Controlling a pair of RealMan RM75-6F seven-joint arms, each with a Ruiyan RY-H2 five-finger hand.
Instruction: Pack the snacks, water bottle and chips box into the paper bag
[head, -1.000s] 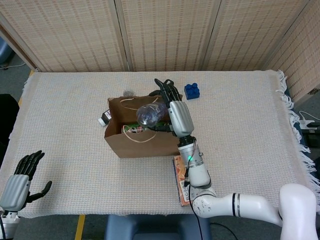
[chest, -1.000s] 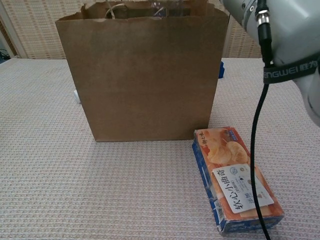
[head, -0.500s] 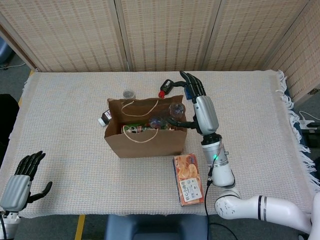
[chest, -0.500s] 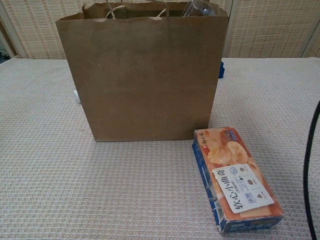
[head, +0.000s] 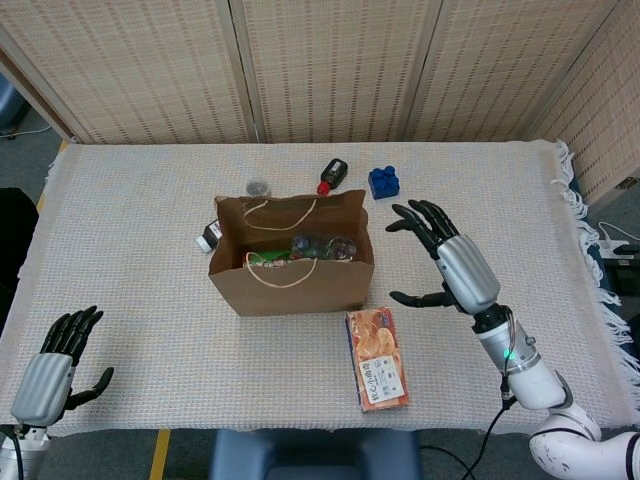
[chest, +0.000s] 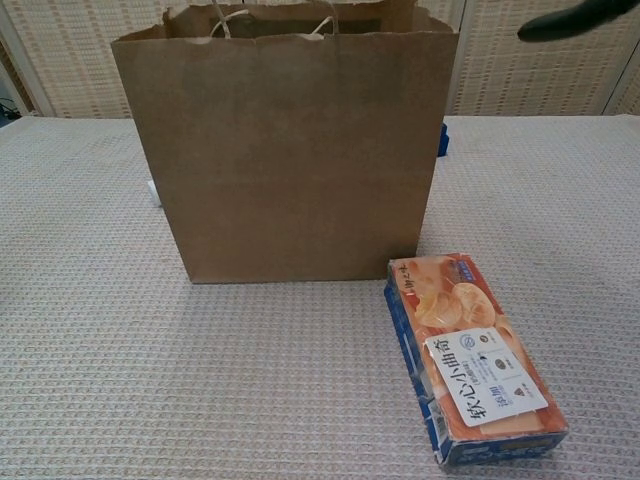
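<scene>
**Chips box still out; bag could tip**

Chips box (head: 378, 359) lies just in front of paper bag (head: 290, 285). Right robot hand (head: 447, 260) empty, fingers spread, beside bag. Left robot hand (head: 55, 365) idle, spread. Risk: box catches the rim, bag topples.

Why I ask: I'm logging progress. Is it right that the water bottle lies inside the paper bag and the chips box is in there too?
Not quite. The head view shows the water bottle inside the paper bag, but the chips box lies on the table in front of it.
</scene>
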